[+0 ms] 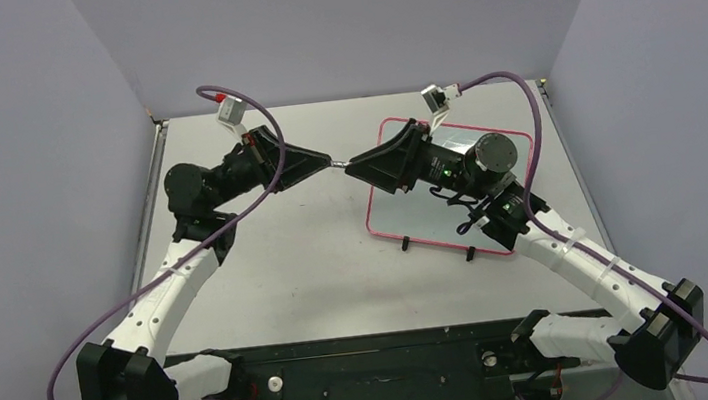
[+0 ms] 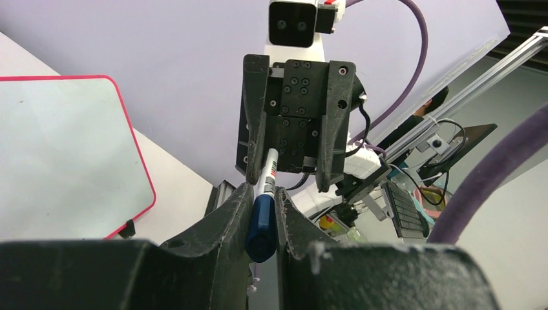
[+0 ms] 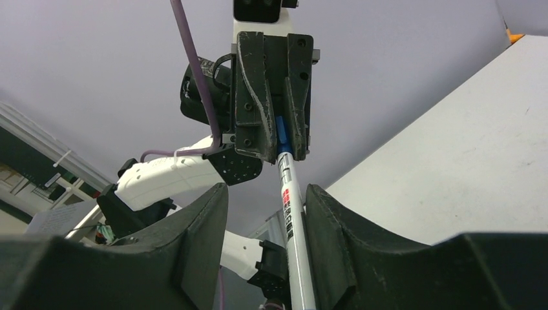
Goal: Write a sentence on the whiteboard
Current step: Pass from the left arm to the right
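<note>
Blue-capped marker clenched by the cap in left jaws, white barrel lying between right jaws, those parted with a gap on one side. Pink-framed whiteboard flat beneath right jaws, partly hidden by that arm. Purple cables looping above both jaws. Grey worktop, lilac walls.

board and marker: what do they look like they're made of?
The whiteboard has a smooth, glossy white face with a soft sheen, probably coated board or melamine. Its thin pink-red frame looks like plastic. The marker is likely plastic: a white matte barrel with a printed label and a slightly shiny blue cap.
</note>
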Motion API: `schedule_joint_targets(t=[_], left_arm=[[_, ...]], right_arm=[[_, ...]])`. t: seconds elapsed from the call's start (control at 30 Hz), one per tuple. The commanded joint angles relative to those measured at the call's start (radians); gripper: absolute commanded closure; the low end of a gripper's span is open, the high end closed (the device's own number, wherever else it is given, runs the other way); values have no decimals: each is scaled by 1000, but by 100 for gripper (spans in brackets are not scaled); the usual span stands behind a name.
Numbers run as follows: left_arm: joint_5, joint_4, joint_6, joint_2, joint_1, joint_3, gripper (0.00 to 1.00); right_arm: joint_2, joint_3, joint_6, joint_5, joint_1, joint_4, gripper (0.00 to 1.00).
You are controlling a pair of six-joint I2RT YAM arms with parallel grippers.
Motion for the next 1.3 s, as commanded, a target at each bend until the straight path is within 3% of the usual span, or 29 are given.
schedule_joint_targets(t=[0.0,0.87,1.2,1.27], left_arm=[[13,81,-2,5,-13,58,100],[22,36,41,36,-49,55,100],[20,20,54,35,-58,49,100],[22,15,56,35,-58,49,100]], right_arm=[[19,52,5,-22,4,71,57],[60,65,6,-29,14,70,74],[67,63,6,-26,17,72,89],[67,62,7,-25,18,73,99]])
